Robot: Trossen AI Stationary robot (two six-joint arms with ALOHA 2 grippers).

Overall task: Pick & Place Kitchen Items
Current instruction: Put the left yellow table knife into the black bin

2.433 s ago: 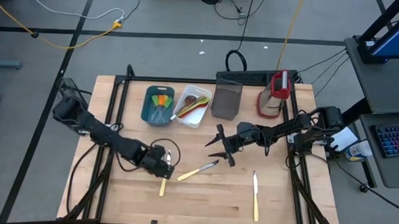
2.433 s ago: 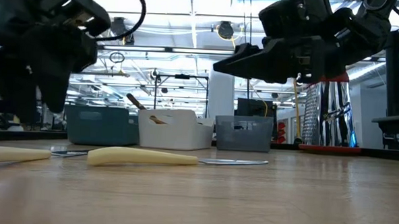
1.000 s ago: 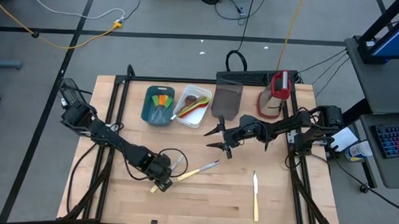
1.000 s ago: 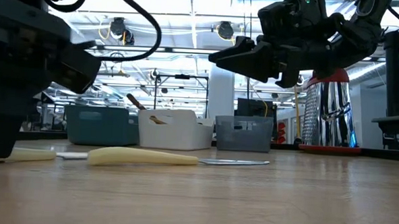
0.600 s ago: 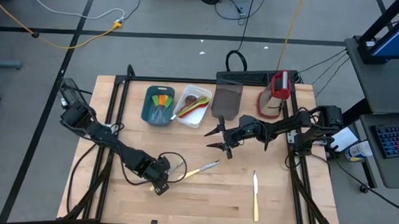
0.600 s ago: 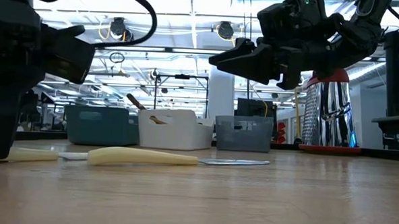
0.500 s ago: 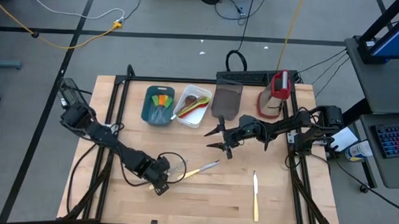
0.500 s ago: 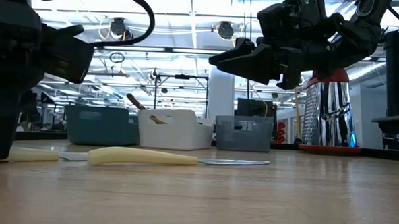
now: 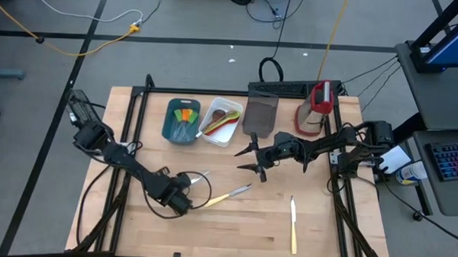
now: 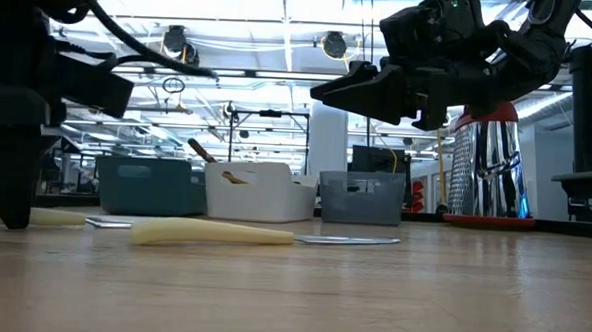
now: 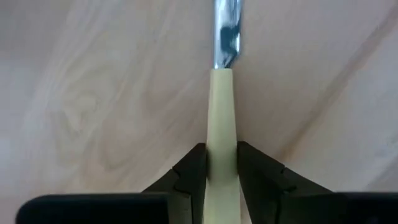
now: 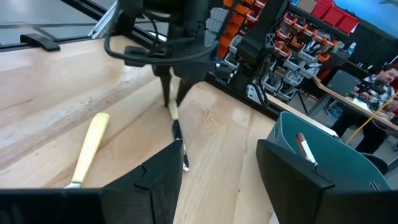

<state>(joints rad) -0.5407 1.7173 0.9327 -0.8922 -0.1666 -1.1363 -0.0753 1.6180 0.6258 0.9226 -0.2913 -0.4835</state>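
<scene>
The left end effector [image 11: 221, 177] is clenched on the pale handle of a knife [image 11: 222, 124] low on the tabletop [image 9: 233, 228], at about seven o'clock from the trays; the right end effector [image 9: 248, 161] hangs released above the tabletop's middle; two more knives lie nearby, one [image 9: 227, 195] at three o'clock of the left end effector, another [image 9: 293, 222] at five o'clock of the right.

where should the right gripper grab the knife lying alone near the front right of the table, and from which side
By its pale handle, the thicker end nearer the front edge, coming straight down from above with the fingers across its width. The knife lies flat with bare table all round, its thin blade pointing toward the trays, so the blade offers little to pinch. The right gripper hangs open behind it.
</scene>
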